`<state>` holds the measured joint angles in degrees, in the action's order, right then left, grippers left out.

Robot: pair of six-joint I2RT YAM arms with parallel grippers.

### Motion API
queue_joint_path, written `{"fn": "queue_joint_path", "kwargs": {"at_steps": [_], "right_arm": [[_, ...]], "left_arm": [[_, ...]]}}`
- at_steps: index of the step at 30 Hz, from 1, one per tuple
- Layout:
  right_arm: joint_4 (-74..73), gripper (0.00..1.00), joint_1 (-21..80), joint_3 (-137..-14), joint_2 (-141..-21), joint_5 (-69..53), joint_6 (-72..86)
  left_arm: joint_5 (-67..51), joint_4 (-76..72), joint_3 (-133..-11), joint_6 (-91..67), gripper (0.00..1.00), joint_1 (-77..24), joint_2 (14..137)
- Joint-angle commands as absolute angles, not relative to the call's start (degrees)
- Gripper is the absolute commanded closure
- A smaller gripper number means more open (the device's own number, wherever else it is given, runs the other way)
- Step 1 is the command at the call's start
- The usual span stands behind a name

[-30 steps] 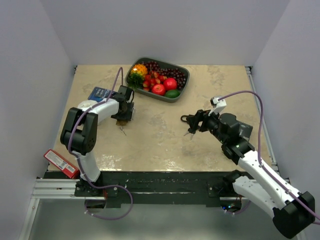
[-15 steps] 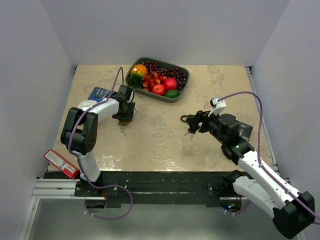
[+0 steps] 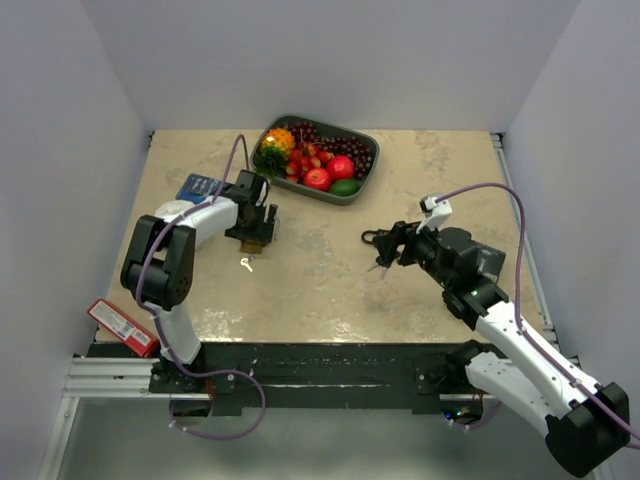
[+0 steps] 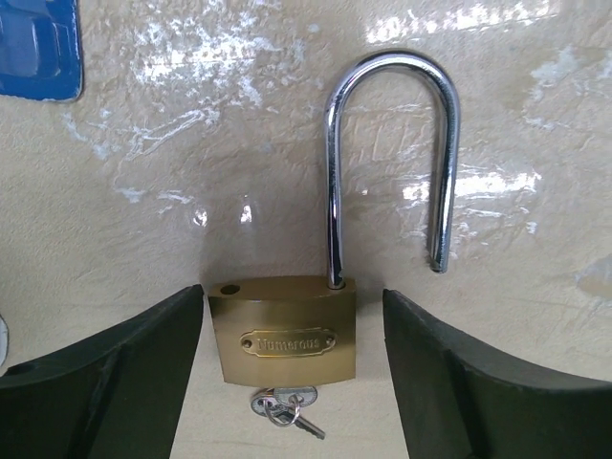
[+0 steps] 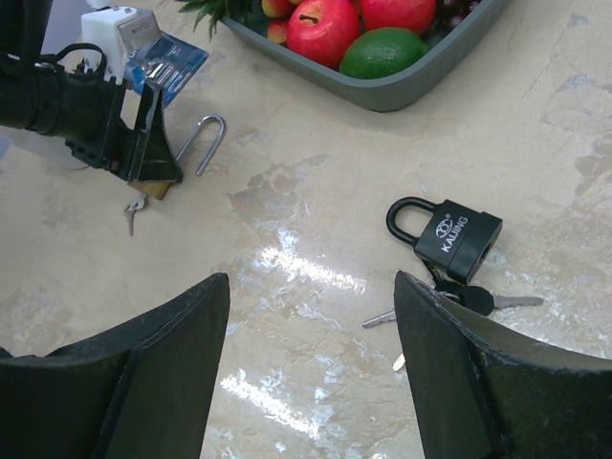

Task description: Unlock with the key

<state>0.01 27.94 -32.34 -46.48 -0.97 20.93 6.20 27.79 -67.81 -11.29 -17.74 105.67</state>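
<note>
A brass padlock (image 4: 284, 330) lies flat on the table with its long steel shackle (image 4: 387, 143) swung open, one leg out of the body. A key on a ring (image 4: 282, 406) sits in its bottom. My left gripper (image 4: 293, 298) is open, one finger on each side of the brass body, with small gaps. In the top view the left gripper (image 3: 258, 228) is left of centre, with the key (image 3: 246, 264) just below it. My right gripper (image 5: 311, 287) is open and empty above bare table. A black padlock (image 5: 457, 239) with keys (image 5: 478, 301) lies ahead of it to the right.
A grey tray (image 3: 362, 188) of fruit stands at the back centre. A blue card (image 3: 198, 186) lies left of the left gripper. A red packet (image 3: 122, 326) lies off the table's near left corner. A white adapter (image 5: 115, 29) sits by the blue card.
My left gripper has shifted slightly toward the table's centre, and the key ring now shows plainly on the table below it. The right arm has not moved.
</note>
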Motion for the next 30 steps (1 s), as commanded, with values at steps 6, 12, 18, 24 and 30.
{"fn": "queue_joint_path", "kwargs": {"at_steps": [6, 12, 18, 24, 30], "right_arm": [[-4.65, 0.27, 27.69, -33.49, -44.92, -0.09, 21.18], [-9.49, 0.25, 27.77, -34.89, -43.33, 1.41, 20.48], [-8.97, 0.24, 27.77, -33.76, -47.98, 1.93, 23.37], [-0.89, 0.24, 27.69, -29.89, -53.25, 2.63, 29.87], [-0.88, 0.31, 27.77, -30.06, -58.26, 10.89, 30.85]], "left_arm": [[2.29, 19.98, -66.19, -10.20, 0.08, -17.49, 92.76], [0.26, 9.16, -58.63, -7.91, 0.01, -17.49, 77.29], [-1.30, 2.99, -54.14, -8.26, 0.01, -17.49, 67.51], [-4.22, 2.19, -53.79, -9.93, 0.01, -17.49, 62.41], [-5.97, 6.33, -54.58, -10.90, 0.01, -17.49, 60.82]]}}
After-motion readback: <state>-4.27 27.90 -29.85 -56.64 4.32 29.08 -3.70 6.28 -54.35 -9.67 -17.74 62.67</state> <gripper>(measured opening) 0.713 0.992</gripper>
